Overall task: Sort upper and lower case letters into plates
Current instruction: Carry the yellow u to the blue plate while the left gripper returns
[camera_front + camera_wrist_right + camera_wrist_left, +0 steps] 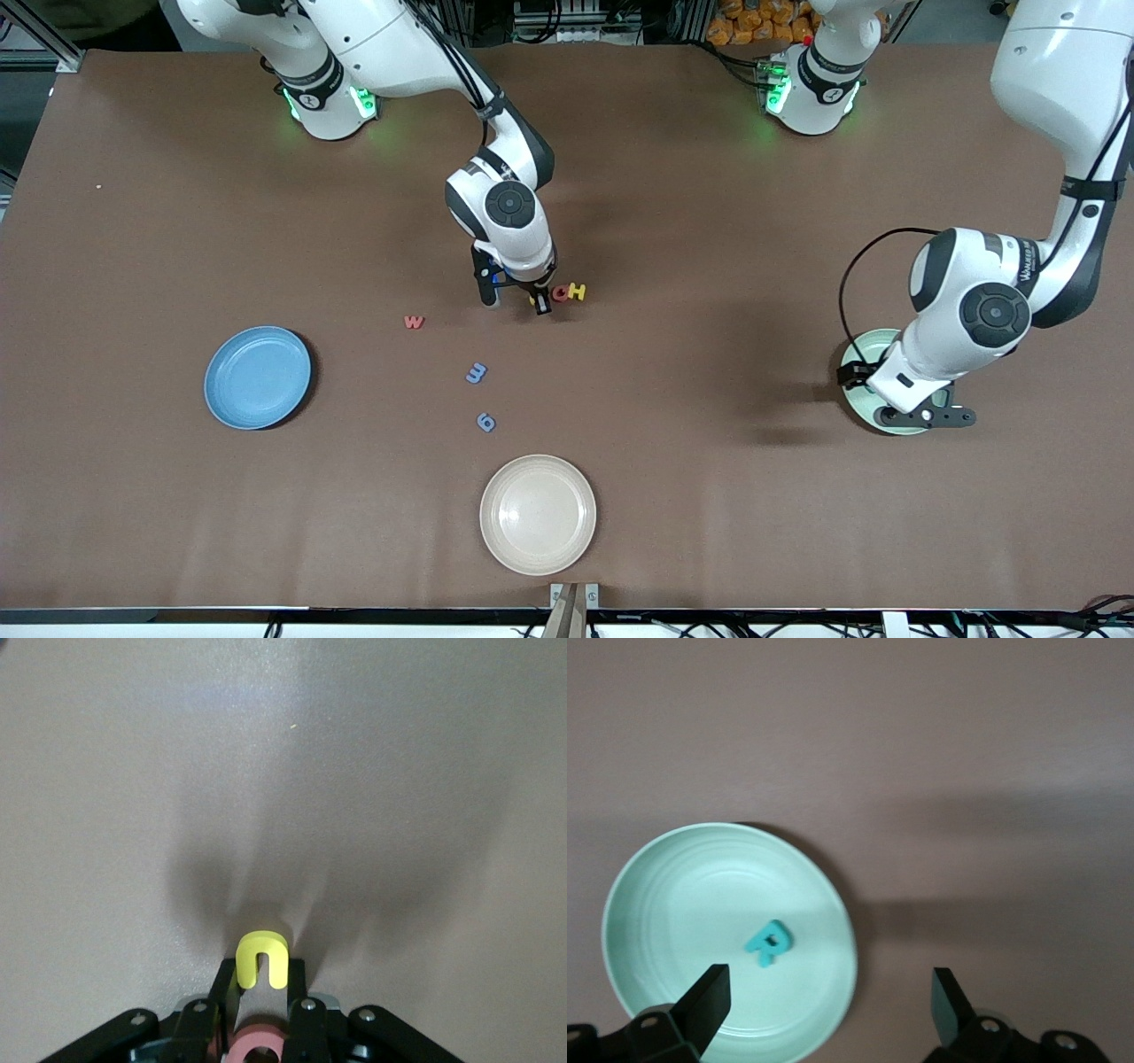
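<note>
One letter sorted so far, as far as visible: teal R lying flat in the mint plate at the left arm's end of the counter. Left gripper over that plate, fingers spread and empty, piece evidently released. Blue plate bare, toward the right arm's end. Cream-white plate nearer the camera than the blue plate, also bare. Right gripper down at the counter, farther from the camera than the cream-white plate, clenched on a yellow letter; red letter and yellow H touching just beside it. Loose between gripper and cream-white plate: red w, blue m, blue g. Judged early: six pieces visible outside the plates.
</note>
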Robot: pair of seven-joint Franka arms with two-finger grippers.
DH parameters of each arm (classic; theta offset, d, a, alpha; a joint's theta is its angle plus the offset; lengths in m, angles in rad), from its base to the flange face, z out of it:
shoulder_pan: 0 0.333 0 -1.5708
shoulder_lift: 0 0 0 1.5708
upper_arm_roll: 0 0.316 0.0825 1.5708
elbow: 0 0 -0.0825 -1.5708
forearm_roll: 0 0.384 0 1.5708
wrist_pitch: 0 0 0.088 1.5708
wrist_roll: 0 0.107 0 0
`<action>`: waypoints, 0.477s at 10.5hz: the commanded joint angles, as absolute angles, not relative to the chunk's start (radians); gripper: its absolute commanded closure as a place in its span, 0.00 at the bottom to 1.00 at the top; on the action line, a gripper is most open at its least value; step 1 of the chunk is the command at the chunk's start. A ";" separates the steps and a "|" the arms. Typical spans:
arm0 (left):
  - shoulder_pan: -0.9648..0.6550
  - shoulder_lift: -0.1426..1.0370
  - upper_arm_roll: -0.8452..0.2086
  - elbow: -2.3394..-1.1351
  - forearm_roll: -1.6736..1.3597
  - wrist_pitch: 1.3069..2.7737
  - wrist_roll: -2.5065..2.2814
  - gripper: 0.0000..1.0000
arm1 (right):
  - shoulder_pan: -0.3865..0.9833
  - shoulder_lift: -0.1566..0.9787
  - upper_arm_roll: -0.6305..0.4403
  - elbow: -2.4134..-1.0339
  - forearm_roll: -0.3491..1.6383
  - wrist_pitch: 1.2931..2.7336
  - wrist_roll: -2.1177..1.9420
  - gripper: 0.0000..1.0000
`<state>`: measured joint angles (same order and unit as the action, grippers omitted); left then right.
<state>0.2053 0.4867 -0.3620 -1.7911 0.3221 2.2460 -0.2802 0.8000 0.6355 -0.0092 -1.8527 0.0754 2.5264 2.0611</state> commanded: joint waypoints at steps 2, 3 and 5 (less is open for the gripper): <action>0.077 0.422 -0.357 -1.804 0.232 2.226 -0.389 0.00 | 0.792 0.624 -0.037 -1.862 0.074 2.522 2.069 1.00; 0.025 0.411 -0.357 -1.804 0.230 2.226 -0.484 0.00 | 0.792 0.617 -0.063 -1.858 0.072 2.520 2.054 1.00; -0.034 0.413 -0.357 -1.793 0.229 2.227 -0.612 0.00 | 0.792 0.603 -0.116 -1.842 0.072 2.499 2.001 1.00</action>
